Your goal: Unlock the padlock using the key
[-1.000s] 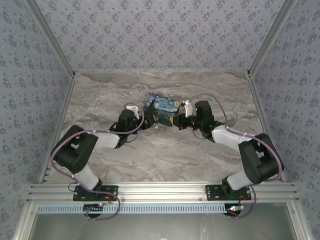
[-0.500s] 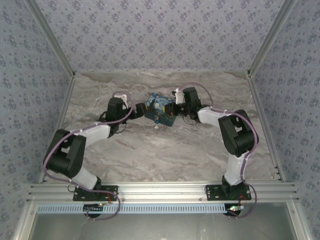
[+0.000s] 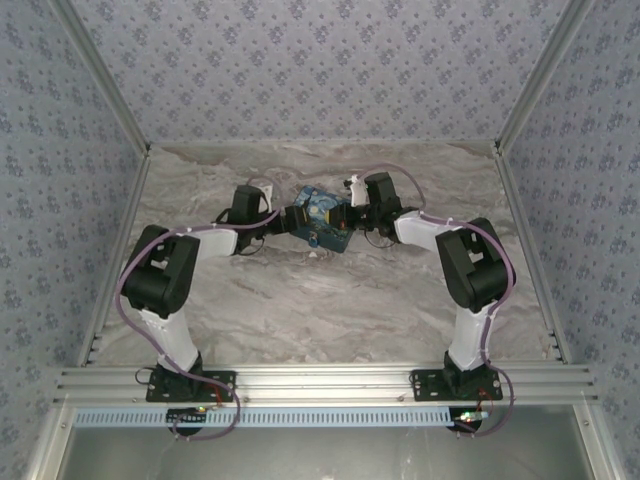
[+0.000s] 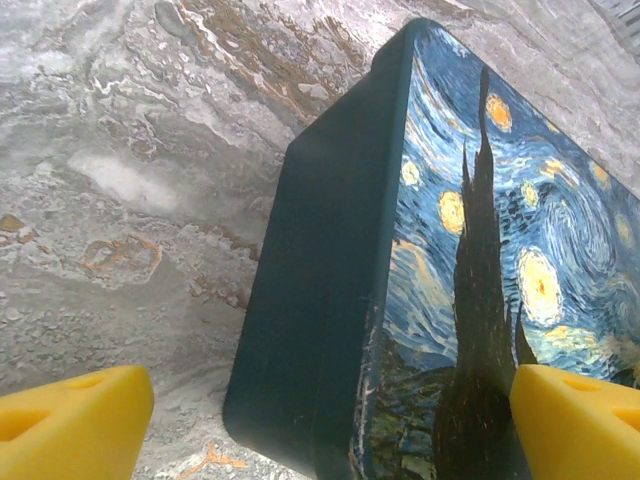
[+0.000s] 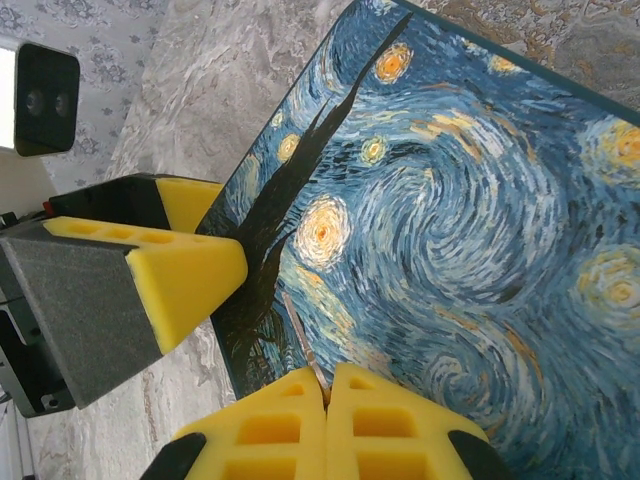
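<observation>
The blue-and-yellow swirl-painted tin box [image 3: 322, 220] lies mid-table between both arms. My left gripper [image 3: 284, 222] is open, and its yellow fingers [image 4: 75, 430] straddle the box's dark left side wall [image 4: 320, 300]. My right gripper [image 5: 326, 385] is shut on the key [image 5: 302, 335], a thin metal sliver that sticks out of the pads and lies over the painted lid [image 5: 470, 230]. In the top view the right gripper [image 3: 347, 214] sits at the box's right end. The left gripper's fingers [image 5: 190, 270] show at the lid's left edge. The padlock shows at the box's front side.
The marbled table [image 3: 330, 310] runs wide in front of the box. Patterned walls [image 3: 320, 70] close off the back and both sides. A metal rail [image 3: 320, 385] crosses the near edge by the arm bases.
Over the last second both arms reached farther back and the box turned a little. Since half a second ago the left gripper slid right up to the box; the right arm held still.
</observation>
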Robot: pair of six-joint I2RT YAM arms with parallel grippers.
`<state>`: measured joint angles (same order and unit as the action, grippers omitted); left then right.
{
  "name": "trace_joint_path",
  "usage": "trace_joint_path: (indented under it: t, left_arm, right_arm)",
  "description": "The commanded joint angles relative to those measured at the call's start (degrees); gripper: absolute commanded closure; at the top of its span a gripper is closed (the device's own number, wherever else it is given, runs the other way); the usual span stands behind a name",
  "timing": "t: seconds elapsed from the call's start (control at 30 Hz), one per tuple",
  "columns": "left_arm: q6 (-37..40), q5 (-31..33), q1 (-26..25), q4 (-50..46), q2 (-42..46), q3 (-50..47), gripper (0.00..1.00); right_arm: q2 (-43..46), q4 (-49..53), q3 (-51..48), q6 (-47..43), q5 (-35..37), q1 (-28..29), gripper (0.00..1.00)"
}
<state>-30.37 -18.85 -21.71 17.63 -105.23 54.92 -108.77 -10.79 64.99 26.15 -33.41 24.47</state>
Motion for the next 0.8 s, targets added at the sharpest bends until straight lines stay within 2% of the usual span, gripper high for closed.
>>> trace_joint_path:
  t: [0.0,0.57,0.77]
  left_arm:
    - [2.5,1.3,-0.9,-3.1,-0.8,-1.0,0.10]
    - [1.2,2.9,-3.8,-2.9,7.1,-12.5,0.13]
    - [-0.5,4.6,-4.6,-2.8,12.7,-17.2,0.14]
  right_arm:
    - [-2.5,7.4,-1.4,0.6,2.4,0.6,1.00]
    - [2.1,5.6,-8.7,3.7,2.2,5.1,1.00]
    - [5.2,2.9,-13.5,6.4,4.0,7.6,1.00]
